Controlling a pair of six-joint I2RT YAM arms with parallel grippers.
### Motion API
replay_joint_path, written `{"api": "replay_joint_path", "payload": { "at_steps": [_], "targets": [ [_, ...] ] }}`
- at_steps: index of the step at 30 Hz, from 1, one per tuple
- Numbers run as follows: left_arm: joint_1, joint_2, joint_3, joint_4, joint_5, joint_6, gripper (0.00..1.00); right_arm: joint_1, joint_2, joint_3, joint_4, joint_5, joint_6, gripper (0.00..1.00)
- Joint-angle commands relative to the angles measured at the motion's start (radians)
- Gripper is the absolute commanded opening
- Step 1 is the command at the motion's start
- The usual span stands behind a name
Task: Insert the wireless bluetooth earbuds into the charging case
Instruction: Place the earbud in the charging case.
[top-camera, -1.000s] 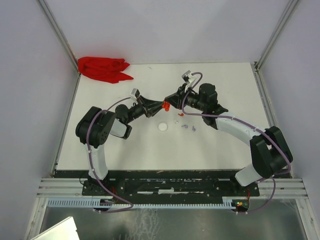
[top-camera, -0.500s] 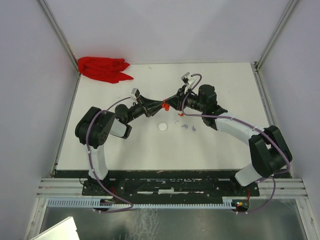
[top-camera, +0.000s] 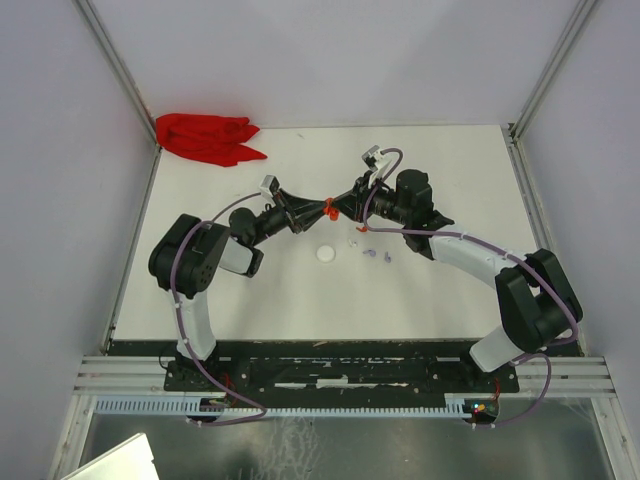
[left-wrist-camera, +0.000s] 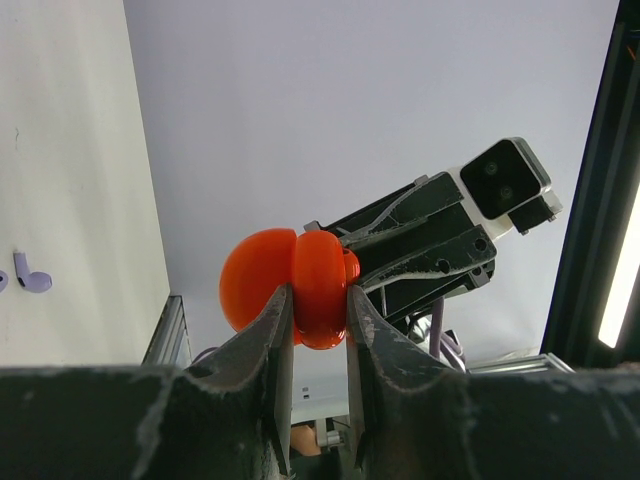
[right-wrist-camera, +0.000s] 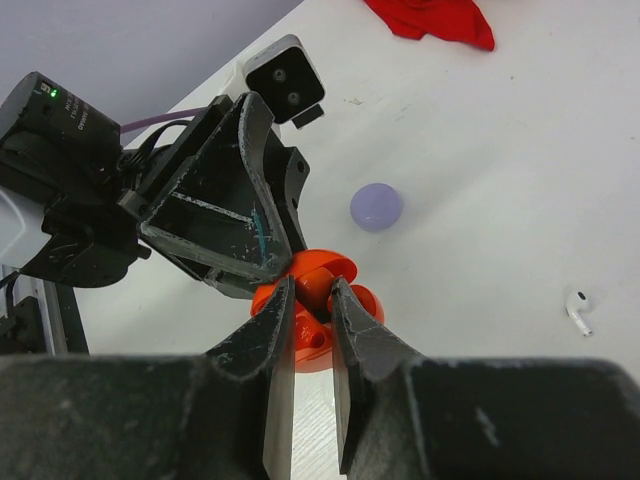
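On the white table (top-camera: 450, 290), a crumpled red cloth (top-camera: 205, 137) is seen at the far left corner. Above mid-table, one half of the opened round red plastic charging case (left-wrist-camera: 255, 282) is pinched by the left gripper (left-wrist-camera: 318, 300). A small red earbud (right-wrist-camera: 315, 284) is pinched by the right gripper (right-wrist-camera: 310, 292), right at the case. A purple earbud (left-wrist-camera: 30, 276) and a white earbud (right-wrist-camera: 578, 310) are seen lying on the table.

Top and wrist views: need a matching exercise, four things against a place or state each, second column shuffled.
Things:
1. red cloth
2. red case
3. purple earbud
4. left gripper

Place or state:
A. lying on the table near its middle
B. bunched at the table's far left corner
C. held up off the table
D. shut on the red case

Pairs: 1-B, 2-C, 3-A, 4-D
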Motion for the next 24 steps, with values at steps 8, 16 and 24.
{"api": "replay_joint_path", "payload": {
  "at_steps": [8, 16, 24],
  "targets": [
    [-0.005, -0.06, 0.026, 0.201, 0.015, -0.043, 0.03, -0.001, -0.007, -0.004, 0.036, -0.02, -0.031, 0.07],
    [-0.005, -0.046, 0.022, 0.201, 0.013, -0.037, 0.03, -0.002, -0.041, -0.011, 0.052, 0.0, -0.02, 0.58],
    [0.019, -0.016, -0.008, 0.201, -0.008, -0.012, 0.03, -0.033, -0.146, -0.054, 0.017, 0.223, 0.037, 0.71]
  ]
}}
